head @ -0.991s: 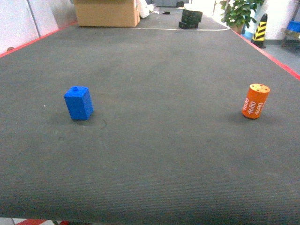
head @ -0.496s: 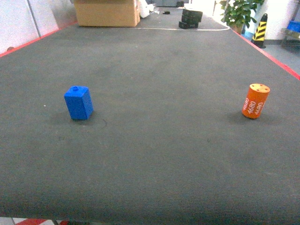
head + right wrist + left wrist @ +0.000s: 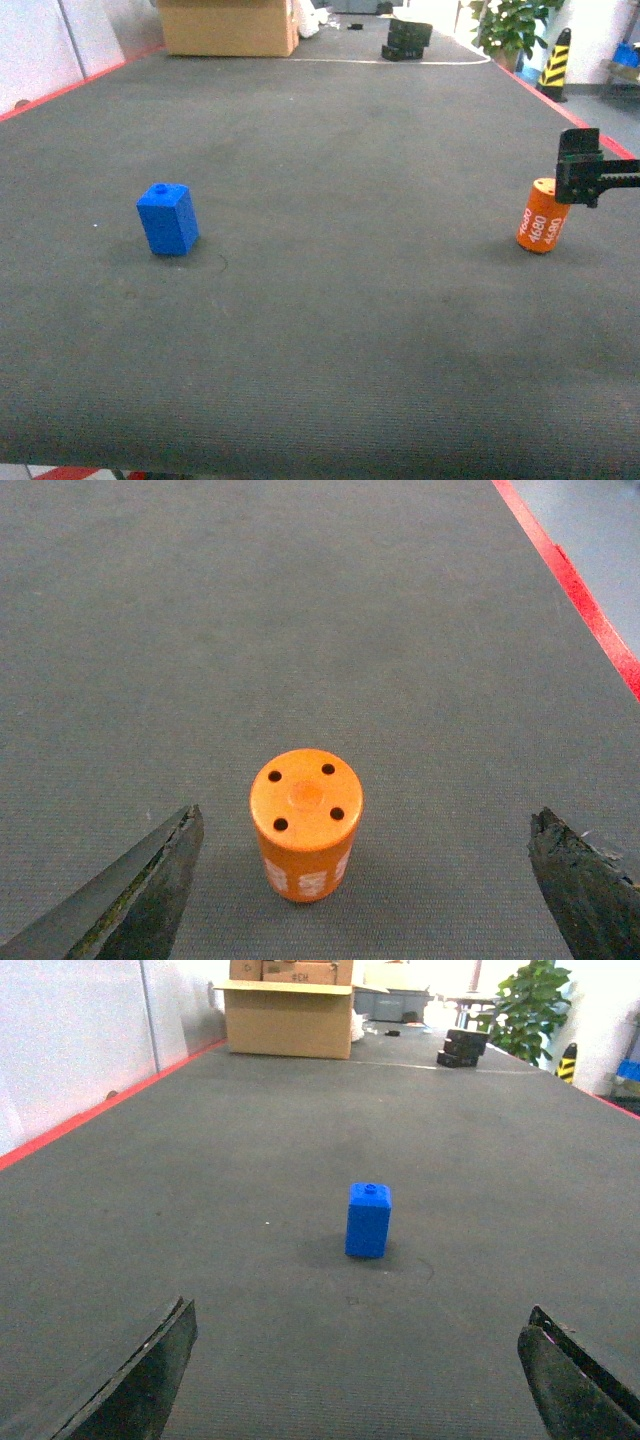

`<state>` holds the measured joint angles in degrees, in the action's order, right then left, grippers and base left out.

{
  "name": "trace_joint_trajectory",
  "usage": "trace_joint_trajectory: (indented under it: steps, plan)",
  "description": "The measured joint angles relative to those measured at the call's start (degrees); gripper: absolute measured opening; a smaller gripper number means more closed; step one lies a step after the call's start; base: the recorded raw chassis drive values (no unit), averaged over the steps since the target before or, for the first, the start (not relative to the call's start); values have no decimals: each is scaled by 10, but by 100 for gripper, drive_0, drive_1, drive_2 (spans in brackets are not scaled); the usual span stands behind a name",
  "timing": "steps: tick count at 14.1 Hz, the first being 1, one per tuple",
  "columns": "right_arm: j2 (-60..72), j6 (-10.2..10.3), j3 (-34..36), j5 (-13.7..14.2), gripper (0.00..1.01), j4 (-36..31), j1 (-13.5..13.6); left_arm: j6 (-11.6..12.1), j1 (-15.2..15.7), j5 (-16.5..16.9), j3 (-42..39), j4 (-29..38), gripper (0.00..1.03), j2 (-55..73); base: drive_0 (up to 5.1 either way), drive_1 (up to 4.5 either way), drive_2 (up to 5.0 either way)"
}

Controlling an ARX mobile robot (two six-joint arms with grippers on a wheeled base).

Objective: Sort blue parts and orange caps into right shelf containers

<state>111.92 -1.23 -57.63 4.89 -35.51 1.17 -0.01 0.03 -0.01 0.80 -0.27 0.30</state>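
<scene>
A blue part (image 3: pixel 167 219) stands upright on the dark mat at the left. The left wrist view shows it (image 3: pixel 368 1220) well ahead of my left gripper (image 3: pixel 360 1310), which is open and holds nothing. An orange cap (image 3: pixel 541 222) with white "4680" print stands upright at the right. My right gripper (image 3: pixel 588 170) reaches in from the right edge, just above and beside it. From the right wrist the cap (image 3: pixel 305 823) sits between the wide-open fingers of the gripper (image 3: pixel 365 818), nearer the left one and touching neither. The right shelf containers are out of view.
The dark mat has a red border (image 3: pixel 580 125) along its right and left sides. At the far end are a cardboard box (image 3: pixel 228 27), black objects (image 3: pixel 407 40), a potted plant (image 3: pixel 510 25) and a yellow-black bollard (image 3: pixel 553 65).
My right gripper has come into the head view from the right edge, next to the orange cap. The blue part and the orange cap have not moved.
</scene>
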Motion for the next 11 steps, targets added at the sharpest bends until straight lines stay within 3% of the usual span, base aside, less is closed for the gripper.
trace_joint_trajectory:
  steps: [3,7,11]
  plan:
    - [74,9,-107,16,98,49,4,0,0,0,0,0,98,0,0,0,0]
    - [180,27,-204,10,98,118,4,0,0,0,0,0,98,0,0,0,0]
    - [208,22,-219,2,64,102,5,0,0,0,0,0,98,0,0,0,0]
